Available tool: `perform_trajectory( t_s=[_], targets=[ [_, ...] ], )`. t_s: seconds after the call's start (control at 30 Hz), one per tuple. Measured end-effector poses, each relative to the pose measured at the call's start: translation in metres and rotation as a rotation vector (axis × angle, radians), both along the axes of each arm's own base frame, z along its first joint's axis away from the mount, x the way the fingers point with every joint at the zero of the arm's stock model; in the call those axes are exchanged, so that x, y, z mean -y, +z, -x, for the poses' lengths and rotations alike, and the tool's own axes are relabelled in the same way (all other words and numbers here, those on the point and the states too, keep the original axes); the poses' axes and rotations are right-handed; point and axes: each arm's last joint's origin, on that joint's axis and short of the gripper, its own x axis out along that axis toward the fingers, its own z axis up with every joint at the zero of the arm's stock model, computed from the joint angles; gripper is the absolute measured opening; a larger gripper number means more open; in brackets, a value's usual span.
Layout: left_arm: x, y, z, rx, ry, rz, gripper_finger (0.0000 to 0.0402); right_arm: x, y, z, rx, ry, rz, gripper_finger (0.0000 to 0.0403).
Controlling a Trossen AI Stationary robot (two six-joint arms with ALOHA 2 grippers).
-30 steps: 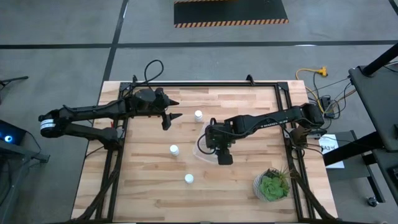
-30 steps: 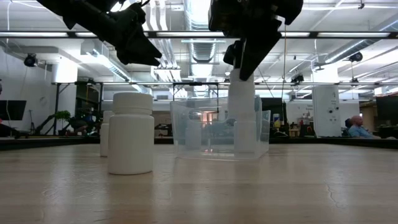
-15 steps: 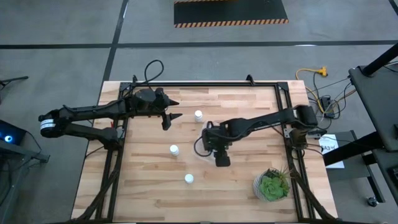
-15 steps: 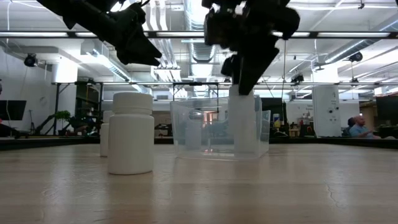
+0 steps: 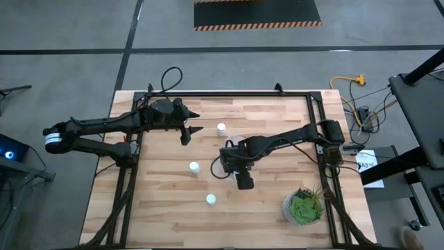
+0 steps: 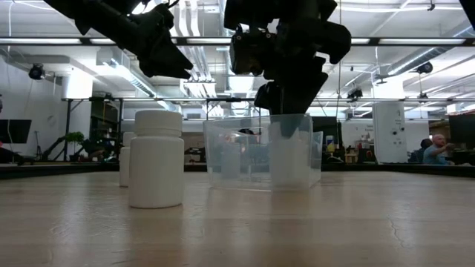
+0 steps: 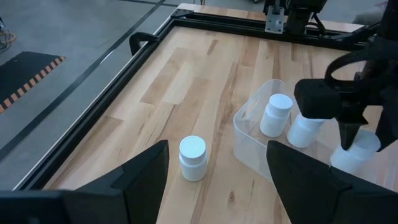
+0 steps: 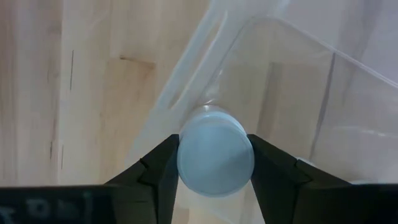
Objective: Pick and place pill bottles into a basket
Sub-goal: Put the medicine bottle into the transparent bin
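Clear basket (image 7: 249,134): stood on the wooden table (image 5: 263,208) near its middle, under the right arm. From the left wrist view it held two upright white pill bottles side by side, one with its cap fully showing (image 7: 275,114) and one partly behind the right arm (image 7: 305,129). A third bottle (image 8: 215,155) was at the basket's near corner, gripped by the right gripper.

Right gripper (image 8: 214,163): fingers pressed against both sides of the third bottle's cap, pinching it over the basket's interior. From table height the bottle (image 6: 289,152) appeared low inside the basket; whether its base touched the floor of the basket could not be judged through the clear wall.

Left gripper (image 5: 192,121): hung above the far-left part of the table, well apart from the basket, its fingers (image 7: 140,171) spread and holding nothing.

Loose bottles on the table, all upright:
- one (image 5: 221,128) just beyond the basket, between the two grippers;
- one (image 5: 194,167) left of the basket;
- one (image 5: 211,199) nearer the front edge.

Other item: green potted plant (image 5: 303,207) at the front-right corner, apart from everything else.

Obstruction: the right arm covered most of the basket from above.
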Motion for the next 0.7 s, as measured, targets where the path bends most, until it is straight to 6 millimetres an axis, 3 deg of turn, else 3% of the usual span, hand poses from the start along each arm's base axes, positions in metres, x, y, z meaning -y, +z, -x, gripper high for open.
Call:
perform_trajectory(
  t_s=[0.27, 0.7],
  targets=[
    [0.0000, 0.0001, 0.0000, 0.000, 0.000, 0.000, 0.0254, -0.0005, 0.0029, 0.0018, 0.001, -0.002, -0.008, 0.0199],
    [0.0001, 0.0000, 0.0000, 0.000, -0.001, 0.000, 0.0254, -0.0007, 0.0032, 0.0019, 0.000, -0.011, -0.014, 0.0205]
  ],
)
